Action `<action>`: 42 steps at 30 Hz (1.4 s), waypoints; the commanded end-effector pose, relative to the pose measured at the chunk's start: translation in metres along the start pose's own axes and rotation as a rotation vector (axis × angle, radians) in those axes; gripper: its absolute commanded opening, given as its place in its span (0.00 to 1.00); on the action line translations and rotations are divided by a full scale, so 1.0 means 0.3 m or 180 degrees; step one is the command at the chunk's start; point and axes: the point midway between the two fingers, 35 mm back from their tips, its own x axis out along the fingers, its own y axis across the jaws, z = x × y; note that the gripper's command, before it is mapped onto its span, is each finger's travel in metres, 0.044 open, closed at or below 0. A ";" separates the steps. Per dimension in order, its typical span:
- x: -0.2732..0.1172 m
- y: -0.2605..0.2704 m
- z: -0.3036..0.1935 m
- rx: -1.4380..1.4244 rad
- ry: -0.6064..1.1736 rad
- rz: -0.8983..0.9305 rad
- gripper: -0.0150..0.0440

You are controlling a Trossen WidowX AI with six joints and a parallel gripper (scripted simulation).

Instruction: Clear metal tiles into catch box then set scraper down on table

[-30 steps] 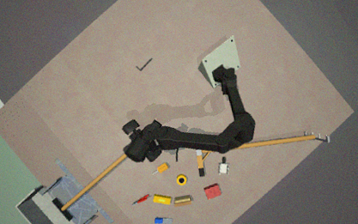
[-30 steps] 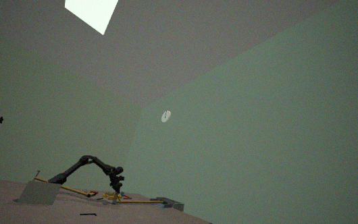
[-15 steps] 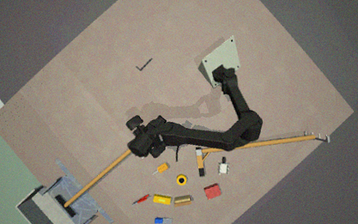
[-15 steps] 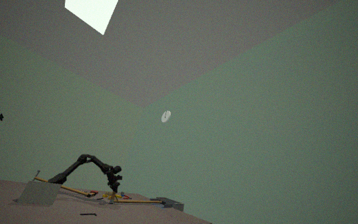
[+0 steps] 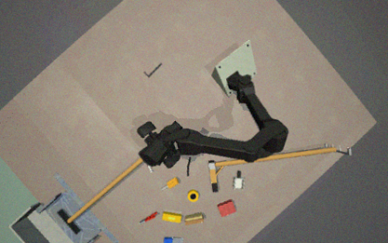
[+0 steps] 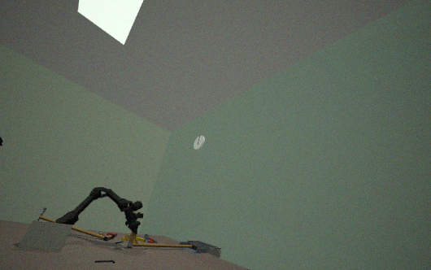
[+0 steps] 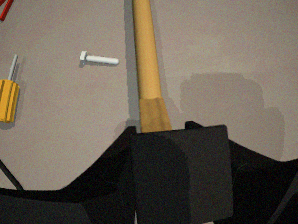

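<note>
A hex key (image 5: 154, 70) (image 6: 105, 261) lies on its own on the tabletop, well apart from a cluster of workshop goods. There, a yellow-handled screwdriver (image 5: 171, 183) (image 7: 8, 100) rests near a pale bolt (image 5: 150, 169) (image 7: 100, 59), which I see lying on its side. A yellow ring with a dark center (image 5: 189, 196) sits between the screwdriver and a yellow block (image 5: 172, 216). A red block (image 5: 226, 208) lies nearby, and a white clock (image 6: 199, 142) hangs on the green wall.
</note>
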 end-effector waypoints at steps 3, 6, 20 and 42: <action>-0.042 0.001 -0.006 -0.0026 -0.0057 0.0001 0.25; -0.053 0.001 -0.018 -0.0026 -0.0057 0.0000 0.25; -0.103 -0.001 -0.077 -0.0025 -0.0060 -0.0003 0.25; -0.172 -0.001 -0.178 -0.0023 -0.0067 -0.0004 0.25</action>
